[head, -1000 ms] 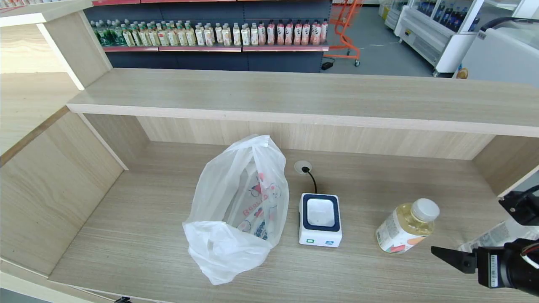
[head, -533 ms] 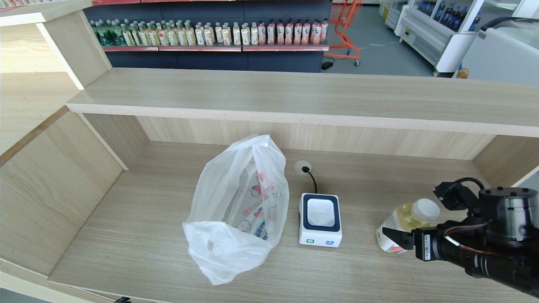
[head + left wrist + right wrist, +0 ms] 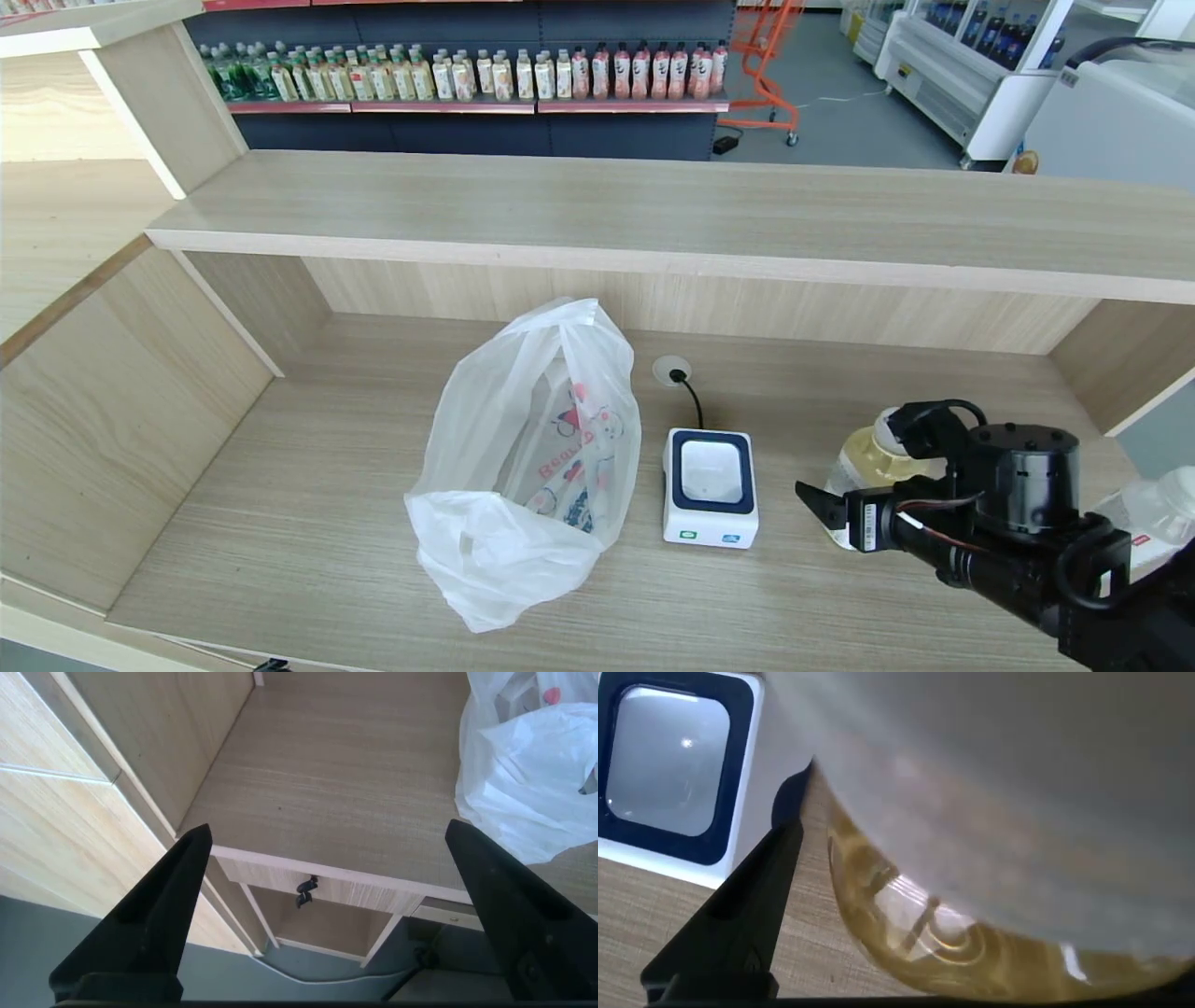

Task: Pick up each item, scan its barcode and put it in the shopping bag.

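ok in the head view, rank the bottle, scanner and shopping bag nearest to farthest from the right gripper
1. bottle, right at the right gripper, on the counter's right side.
2. scanner, left of the bottle, mid counter.
3. shopping bag, left of the scanner.

— How much of the yellow bottle can you make out?
— Little. At centre right the right end effector and its arm cover much of it, and the label is too small to read.
— And the second bottle?
— Cut off by the right edge, with the arm across it. The shopping bag blurs its contents.
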### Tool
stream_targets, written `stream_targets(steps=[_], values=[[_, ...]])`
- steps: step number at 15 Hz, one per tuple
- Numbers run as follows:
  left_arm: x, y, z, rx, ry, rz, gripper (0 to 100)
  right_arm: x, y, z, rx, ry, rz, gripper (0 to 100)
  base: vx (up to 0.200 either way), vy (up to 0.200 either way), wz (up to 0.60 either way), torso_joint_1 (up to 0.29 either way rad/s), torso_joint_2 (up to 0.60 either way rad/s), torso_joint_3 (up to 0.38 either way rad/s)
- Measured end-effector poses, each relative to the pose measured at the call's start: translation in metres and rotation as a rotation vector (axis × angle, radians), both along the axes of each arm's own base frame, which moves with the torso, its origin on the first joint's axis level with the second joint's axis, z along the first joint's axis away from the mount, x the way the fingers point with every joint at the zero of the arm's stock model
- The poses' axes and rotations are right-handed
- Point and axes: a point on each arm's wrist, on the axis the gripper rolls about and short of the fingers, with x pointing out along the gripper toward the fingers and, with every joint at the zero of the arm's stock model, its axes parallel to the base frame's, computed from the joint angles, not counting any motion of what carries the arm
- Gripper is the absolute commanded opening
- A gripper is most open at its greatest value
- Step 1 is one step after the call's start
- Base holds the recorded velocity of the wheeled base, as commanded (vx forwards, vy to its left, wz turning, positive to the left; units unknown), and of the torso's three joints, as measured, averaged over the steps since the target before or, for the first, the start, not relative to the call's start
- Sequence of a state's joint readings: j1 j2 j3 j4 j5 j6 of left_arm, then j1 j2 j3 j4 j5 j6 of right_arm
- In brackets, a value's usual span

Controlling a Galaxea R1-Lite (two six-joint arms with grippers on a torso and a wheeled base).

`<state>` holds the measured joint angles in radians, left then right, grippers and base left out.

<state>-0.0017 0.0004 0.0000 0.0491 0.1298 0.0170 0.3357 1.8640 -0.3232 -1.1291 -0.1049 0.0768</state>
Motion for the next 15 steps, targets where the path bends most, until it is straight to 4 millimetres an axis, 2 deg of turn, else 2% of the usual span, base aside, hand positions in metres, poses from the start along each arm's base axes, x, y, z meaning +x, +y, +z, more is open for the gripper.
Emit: stream_targets(steps=[3, 9, 10, 15], values=[[0.000, 0.000, 0.000, 0.000, 0.000, 0.000, 100, 0.006, 0.006, -0.006, -0.017, -0.023, 0.026, 100, 0.000, 0.000, 0.00, 0.000, 0.00, 0.000], [0.000, 0.000, 0.000, 0.000, 0.000, 0.000, 100, 0.010, 0.019, -0.003, -0.013, -0.123, 0.092, 100, 0.000, 0.000, 0.00, 0.000, 0.00, 0.000], [0.000, 0.000, 0.000, 0.000, 0.000, 0.000, 100, 0.010, 0.020, -0.003, -0.009, -0.125, 0.103, 0, 0.000, 0.000, 0.00, 0.000, 0.00, 0.000], [0.000, 0.000, 0.000, 0.000, 0.000, 0.000, 100, 0.008, 0.021, 0.004, -0.004, -0.162, 0.150, 0, 0.000, 0.000, 0.00, 0.000, 0.00, 0.000]])
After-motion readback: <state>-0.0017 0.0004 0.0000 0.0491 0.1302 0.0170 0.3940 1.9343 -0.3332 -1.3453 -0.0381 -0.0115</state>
